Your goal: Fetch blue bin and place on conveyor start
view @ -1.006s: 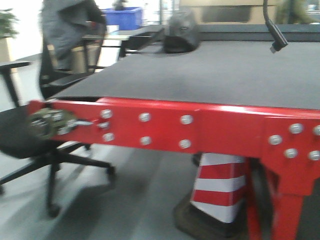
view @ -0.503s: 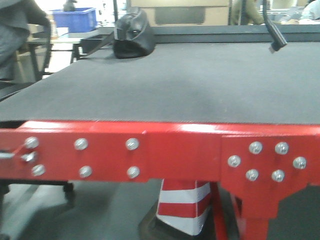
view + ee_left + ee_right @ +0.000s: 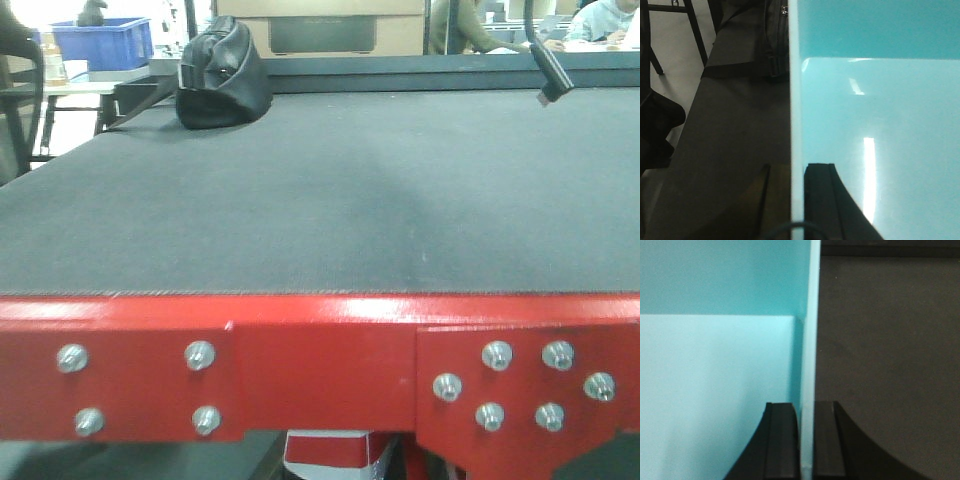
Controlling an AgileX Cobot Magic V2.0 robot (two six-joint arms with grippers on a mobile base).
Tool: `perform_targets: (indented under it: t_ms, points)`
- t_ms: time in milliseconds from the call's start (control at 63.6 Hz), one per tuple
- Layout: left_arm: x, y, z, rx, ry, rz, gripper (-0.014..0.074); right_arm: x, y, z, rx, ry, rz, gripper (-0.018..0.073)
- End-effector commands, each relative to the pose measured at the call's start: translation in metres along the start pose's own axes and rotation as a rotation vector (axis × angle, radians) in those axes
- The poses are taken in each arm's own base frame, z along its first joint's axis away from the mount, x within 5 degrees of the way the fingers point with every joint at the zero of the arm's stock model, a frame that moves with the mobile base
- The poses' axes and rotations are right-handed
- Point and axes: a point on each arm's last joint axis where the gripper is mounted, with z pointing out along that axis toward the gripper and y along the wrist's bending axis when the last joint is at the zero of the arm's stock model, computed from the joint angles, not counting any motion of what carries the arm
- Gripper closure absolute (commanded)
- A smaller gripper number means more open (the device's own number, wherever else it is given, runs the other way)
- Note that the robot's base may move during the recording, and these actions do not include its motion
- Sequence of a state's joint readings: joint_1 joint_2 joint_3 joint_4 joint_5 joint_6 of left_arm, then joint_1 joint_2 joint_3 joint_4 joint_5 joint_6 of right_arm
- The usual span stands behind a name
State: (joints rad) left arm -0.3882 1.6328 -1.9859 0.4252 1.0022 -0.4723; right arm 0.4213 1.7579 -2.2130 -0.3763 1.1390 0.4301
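The blue bin (image 3: 880, 125) fills the left wrist view as a pale cyan tub. Its thin left wall runs between the fingers of my left gripper (image 3: 796, 200), which is shut on it, one finger inside and one outside. In the right wrist view the same blue bin (image 3: 715, 365) has its right wall pinched by my right gripper (image 3: 806, 440), also shut. Dark belt (image 3: 730, 130) shows below the bin on the left side, and belt (image 3: 885, 340) on the right too. The front view shows the conveyor start (image 3: 320, 370), a red bolted frame edging the black belt (image 3: 330, 200). Bin and grippers are out of that view.
A black bag (image 3: 222, 75) lies on the belt at the far left, also seen as the bag (image 3: 772, 50) by the bin's left wall. A dark blue ribbed bin (image 3: 100, 40) stands on a table behind. A black cable (image 3: 548, 70) hangs at upper right. A striped cone (image 3: 330, 455) stands under the frame.
The front view has closed in on the conveyor and swung left to right: the office chair has left the frame, the cone is nearly hidden, and the red frame now sits low.
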Motion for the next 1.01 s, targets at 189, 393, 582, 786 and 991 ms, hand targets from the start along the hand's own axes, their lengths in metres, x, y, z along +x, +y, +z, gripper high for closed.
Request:
perform_targets:
  t_ms: [189, 393, 582, 786, 991]
  points:
    - [-0.0071, -0.0055, -0.0082, 0.048, -0.065, 0.000, 0.0708, -0.0063, 0.0036, -0.0088, -0.042, -0.058, -0.001, 0.0722]
    - [-0.0071, -0.0055, -0.0082, 0.048, -0.065, 0.000, 0.0708, -0.0063, 0.0036, -0.0088, -0.042, -0.058, -0.001, 0.0722]
    - [-0.0071, -0.0055, -0.0082, 0.048, -0.065, 0.000, 0.0708, -0.0063, 0.0036, -0.0088, -0.042, -0.058, -0.001, 0.0722]
    - [-0.0071, -0.0055, -0.0082, 0.048, -0.065, 0.000, 0.0708, -0.0043, 0.0049, -0.0087, -0.056, -0.036, 0.009, 0.0722]
    - [-0.0071, -0.0055, -0.0082, 0.048, -0.065, 0.000, 0.0708, 0.0013, 0.0036, -0.0087, -0.041, 0.026, 0.013, 0.0722]
